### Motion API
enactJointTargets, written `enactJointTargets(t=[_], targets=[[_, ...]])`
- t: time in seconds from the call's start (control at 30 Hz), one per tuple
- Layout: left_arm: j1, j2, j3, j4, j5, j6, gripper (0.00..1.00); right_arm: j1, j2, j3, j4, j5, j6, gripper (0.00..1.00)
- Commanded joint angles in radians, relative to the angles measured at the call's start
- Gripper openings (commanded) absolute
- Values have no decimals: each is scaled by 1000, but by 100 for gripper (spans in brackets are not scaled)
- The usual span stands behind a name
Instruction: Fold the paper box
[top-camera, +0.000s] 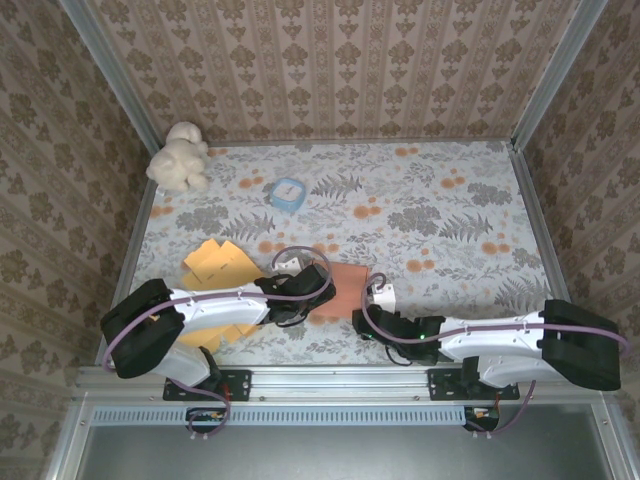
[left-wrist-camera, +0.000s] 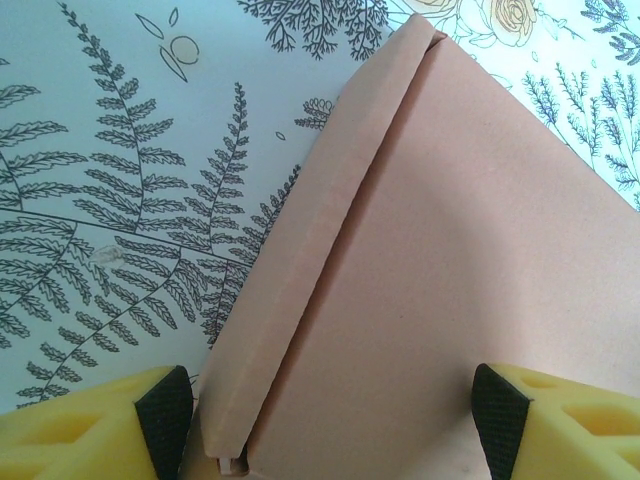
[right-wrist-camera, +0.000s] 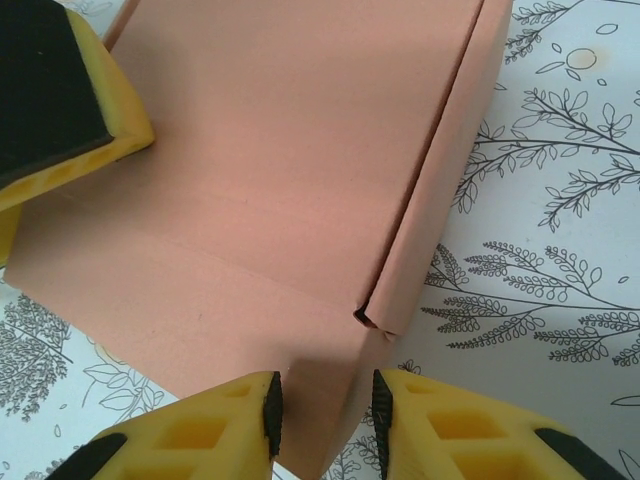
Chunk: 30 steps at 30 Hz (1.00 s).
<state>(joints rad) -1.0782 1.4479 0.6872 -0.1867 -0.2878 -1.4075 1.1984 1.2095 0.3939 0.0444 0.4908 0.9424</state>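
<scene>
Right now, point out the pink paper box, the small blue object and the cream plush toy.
Pink paper box (top-camera: 350, 290), top view, its flat middle panel.
Small blue object (top-camera: 288, 194), top view, its centre.
Cream plush toy (top-camera: 178, 157), top view, its body.

White-blk arms (top-camera: 222, 303), purplish(?) cables (top-camera: 300, 250), yellow tool fingers (right-wrist-camera: 200, 430)

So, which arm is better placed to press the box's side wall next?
Left, probably: the left gripper is open, straddling the side wall of the paper box, while the right gripper is only part open, astride its near corner.
</scene>
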Motion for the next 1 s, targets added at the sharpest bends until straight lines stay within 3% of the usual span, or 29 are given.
enactJointTargets(t=[0.0, 0.67, 0.97], targets=[[-3, -3, -11, -8, 4, -23, 77, 4, 17, 20, 0, 30, -11, 32], [29, 22, -39, 10, 8, -17, 76, 3, 75, 7, 21, 102, -42, 28], [59, 66, -32, 21, 31, -2, 75, -17, 86, -26, 119, 137, -162, 27]])
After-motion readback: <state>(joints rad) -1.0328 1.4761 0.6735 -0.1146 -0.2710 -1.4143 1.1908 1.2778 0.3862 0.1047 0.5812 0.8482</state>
